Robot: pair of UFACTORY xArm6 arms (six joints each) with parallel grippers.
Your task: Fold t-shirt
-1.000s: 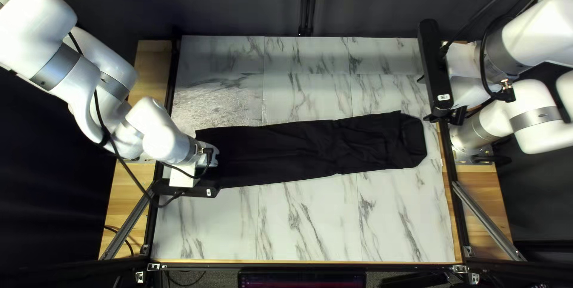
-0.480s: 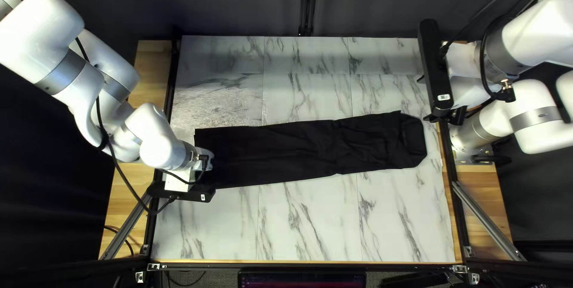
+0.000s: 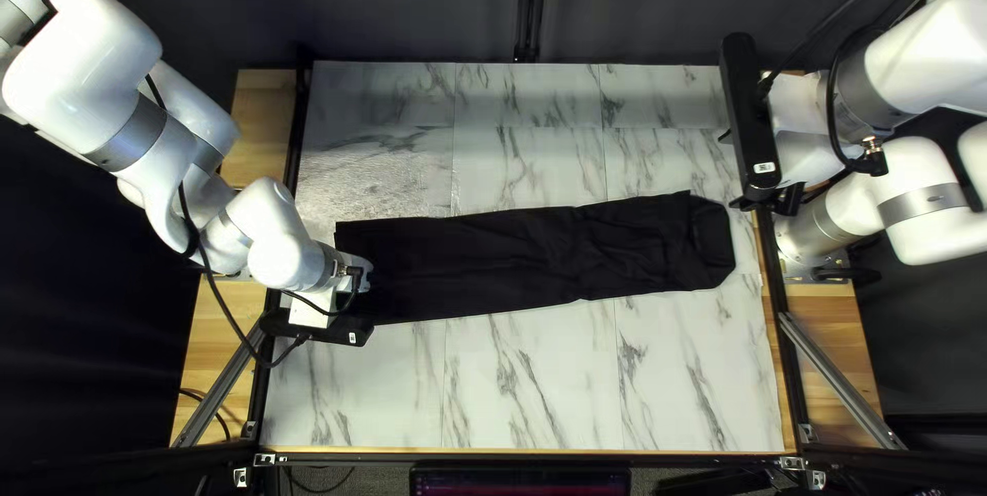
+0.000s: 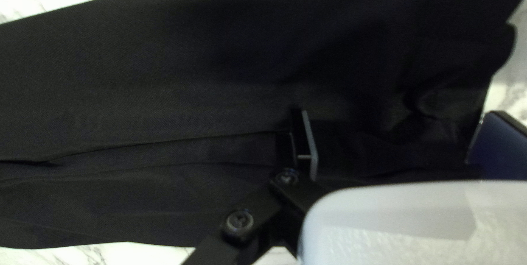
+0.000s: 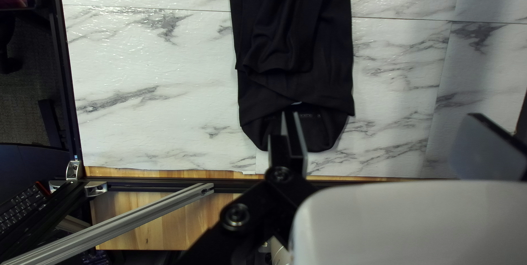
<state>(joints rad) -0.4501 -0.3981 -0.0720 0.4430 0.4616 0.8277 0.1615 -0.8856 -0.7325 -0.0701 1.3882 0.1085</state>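
T-shirt [image 3: 535,258], a long black cloth strip, is likely awaiting another fold while your spread black left gripper [image 4: 398,113] is shifting over one end, your spread black right gripper [image 5: 382,115] waiting opposite.

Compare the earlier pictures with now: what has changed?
Since the earliest picture, the left gripper moved slightly toward the left of the top left view; no grasp or release shows. The black t-shirt and right gripper stayed as they were.

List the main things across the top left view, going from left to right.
White jointed left arm → long, narrow, folded black cloth t-shirt → black bar-shaped wrist unit → white jointed right arm.
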